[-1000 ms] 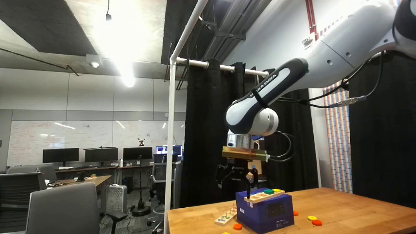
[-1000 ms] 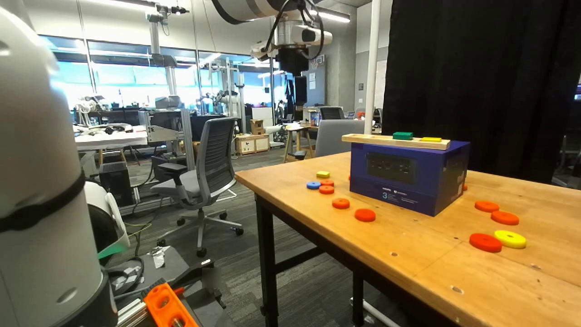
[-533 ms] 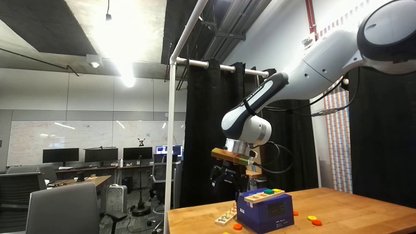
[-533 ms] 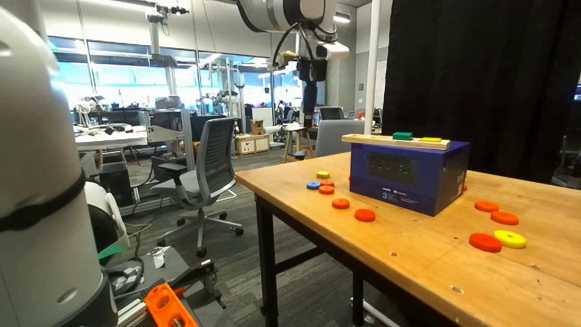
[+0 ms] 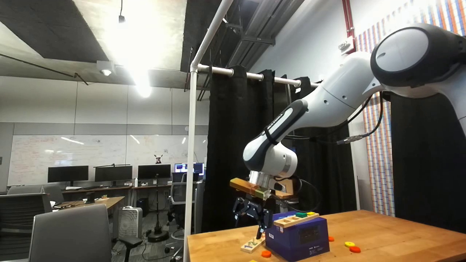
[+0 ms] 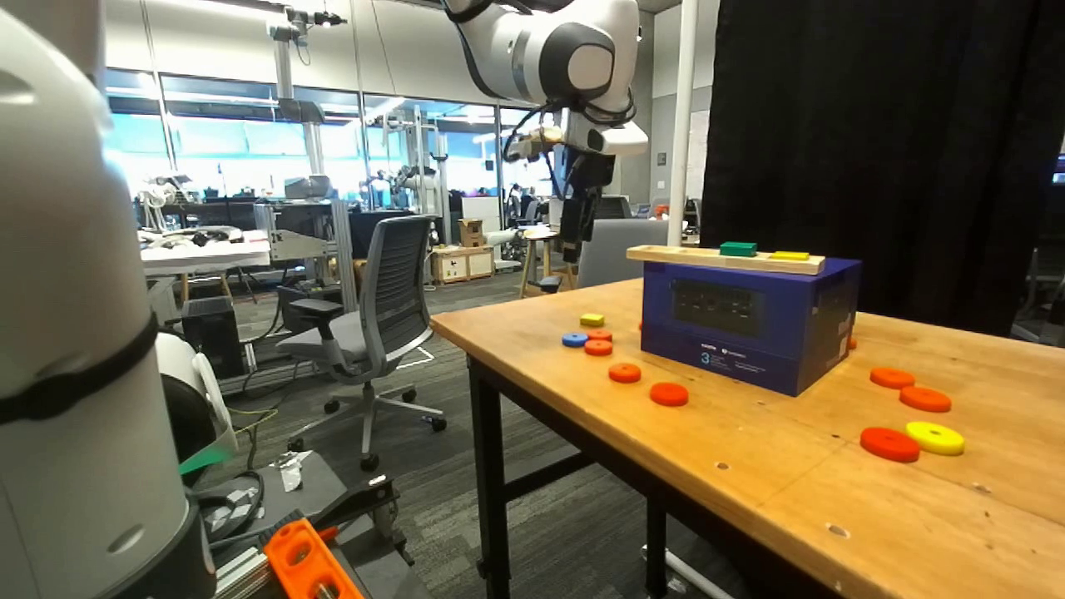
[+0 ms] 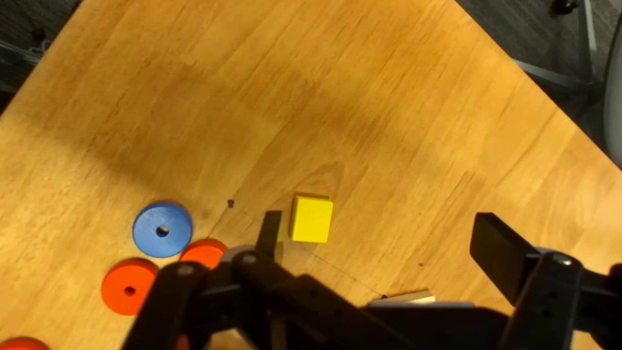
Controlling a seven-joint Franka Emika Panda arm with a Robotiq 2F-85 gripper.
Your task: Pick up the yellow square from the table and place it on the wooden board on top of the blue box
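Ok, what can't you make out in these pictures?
Wrist view: a pale wooden piece, mostly hidden behind the claw.
Wrist view: a red disc, cut by the bottom edge.
In an exterior view: a yellow sliver, cut by the bottom edge; whether it's the yellow square, I can't tell.
In an exterior view: fine print on the blue box, too small to read.

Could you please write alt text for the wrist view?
A yellow square lies on a wooden table, seen between the fingers of the open end effector. A blue disc and orange-red discs lie toward the picture's lower left.
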